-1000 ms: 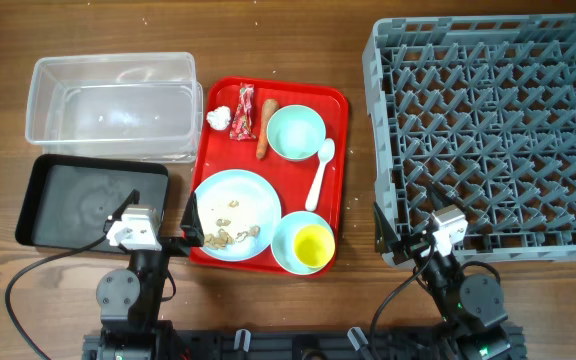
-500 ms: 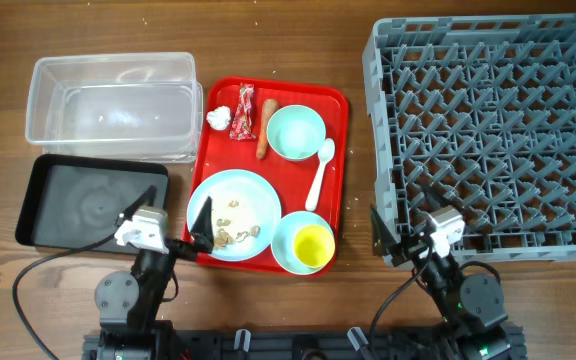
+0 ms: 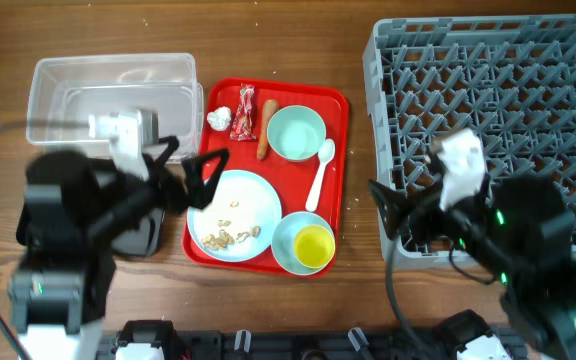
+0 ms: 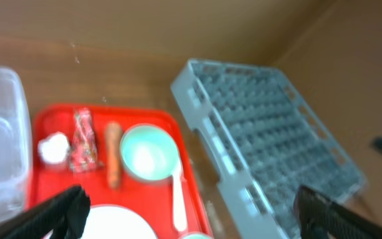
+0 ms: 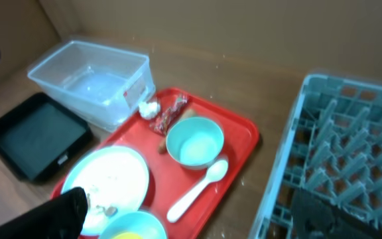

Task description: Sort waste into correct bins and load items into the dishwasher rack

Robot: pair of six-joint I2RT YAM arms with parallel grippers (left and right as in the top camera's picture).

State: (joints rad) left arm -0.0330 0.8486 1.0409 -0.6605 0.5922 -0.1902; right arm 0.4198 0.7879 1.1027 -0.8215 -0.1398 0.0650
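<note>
On the red tray [image 3: 340, 120] lie a white paper ball [image 3: 218, 118], a red candy wrapper [image 3: 242, 113], an orange stick [image 3: 265, 130], a mint bowl [image 3: 296, 132], a white spoon [image 3: 320, 172], a pale blue plate [image 3: 233, 205] with beige crumbs [image 3: 230, 236], and a yellow cup [image 3: 313, 243] inside a pale blue bowl [image 3: 286, 252]. My left gripper [image 3: 206, 180] [image 4: 191, 216] is open and empty, raised over the plate's left edge. My right gripper [image 3: 393, 215] [image 5: 204, 212] is open and empty at the grey rack's [image 3: 488, 120] front left corner.
The clear tub [image 3: 113, 100] stands at the back left. The black tray [image 3: 143, 238] in front of it is mostly hidden under my left arm; it shows in the right wrist view [image 5: 35, 136]. Bare wood lies between the red tray and the rack.
Both arms have risen, and the left has swung inward. The left now covers the black tray, the right the rack's front right part. No object moved.
</note>
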